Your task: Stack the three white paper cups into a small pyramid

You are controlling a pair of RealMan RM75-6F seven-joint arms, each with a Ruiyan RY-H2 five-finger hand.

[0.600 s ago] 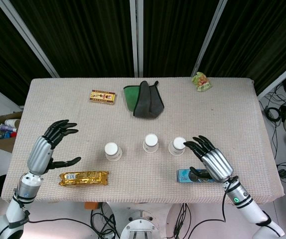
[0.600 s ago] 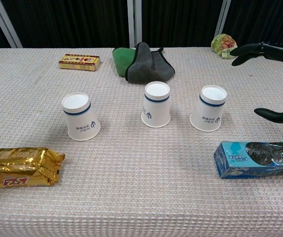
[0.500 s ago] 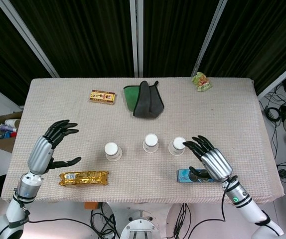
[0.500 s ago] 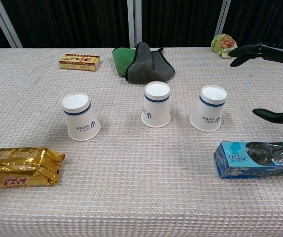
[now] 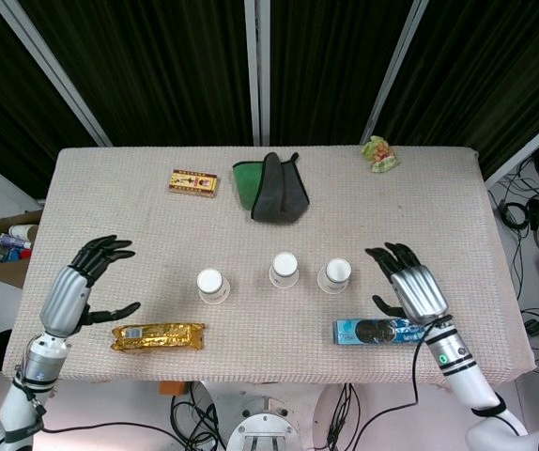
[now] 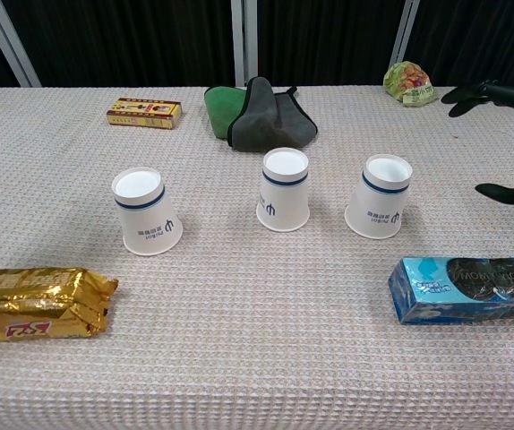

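Observation:
Three white paper cups with blue bands stand upside down in a row on the cloth: the left cup, the middle cup and the right cup. My right hand hovers open to the right of the right cup, a small gap away; only its fingertips show at the chest view's right edge. My left hand is open near the table's left edge, well left of the left cup, and the chest view does not show it.
A gold snack pack lies front left, and a blue cookie pack lies front right under my right hand. At the back are a yellow-red box, a green-grey cloth and a small green packet.
Both hands have pulled outward: the right hand moved right, away from the right cup, and the left hand moved left toward the table edge. The cups have not moved.

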